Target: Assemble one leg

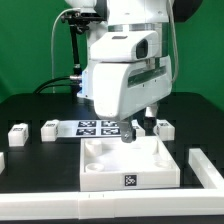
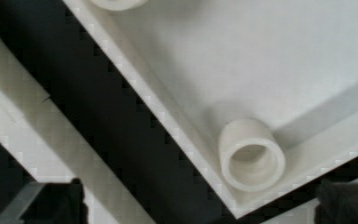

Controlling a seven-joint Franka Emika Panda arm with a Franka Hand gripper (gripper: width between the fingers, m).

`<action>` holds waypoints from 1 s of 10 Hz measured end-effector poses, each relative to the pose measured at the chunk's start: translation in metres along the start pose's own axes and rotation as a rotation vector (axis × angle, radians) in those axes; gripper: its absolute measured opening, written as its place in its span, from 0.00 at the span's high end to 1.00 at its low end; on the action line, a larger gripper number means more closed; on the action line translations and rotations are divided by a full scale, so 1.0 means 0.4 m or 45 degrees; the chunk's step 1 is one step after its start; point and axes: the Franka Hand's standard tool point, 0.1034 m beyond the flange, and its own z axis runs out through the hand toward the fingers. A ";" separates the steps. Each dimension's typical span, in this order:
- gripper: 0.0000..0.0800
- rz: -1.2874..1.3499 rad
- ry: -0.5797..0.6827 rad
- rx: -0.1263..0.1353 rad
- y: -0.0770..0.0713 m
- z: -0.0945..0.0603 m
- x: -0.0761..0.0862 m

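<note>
The large flat white plate (image 1: 128, 165) with round corner sockets lies at the front middle of the table. My gripper (image 1: 137, 131) hangs above its near right corner, open and empty. In the wrist view the fingertips (image 2: 44, 204) show dark and wide apart, with the plate's edge (image 2: 176, 110) and one corner socket (image 2: 250, 156) between and ahead of them. A second socket (image 2: 115, 3) shows at the frame's border. One leg (image 1: 163, 128) stands just to the exterior view's right of the gripper. Two more legs (image 1: 17, 133) (image 1: 50, 127) stand at the back left.
The marker board (image 1: 98, 127) lies behind the plate, partly hidden by the arm. A long white piece (image 1: 205, 166) lies at the exterior view's right edge and another white piece (image 1: 2, 160) at the left edge. Cables hang behind the arm.
</note>
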 end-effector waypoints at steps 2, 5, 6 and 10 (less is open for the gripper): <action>0.19 -0.002 0.000 0.000 0.000 0.000 0.000; 0.19 -0.003 0.000 0.001 0.000 0.001 0.000; 0.19 -0.003 -0.001 0.001 0.000 0.001 0.000; 0.19 -0.003 -0.001 0.002 -0.001 0.002 -0.001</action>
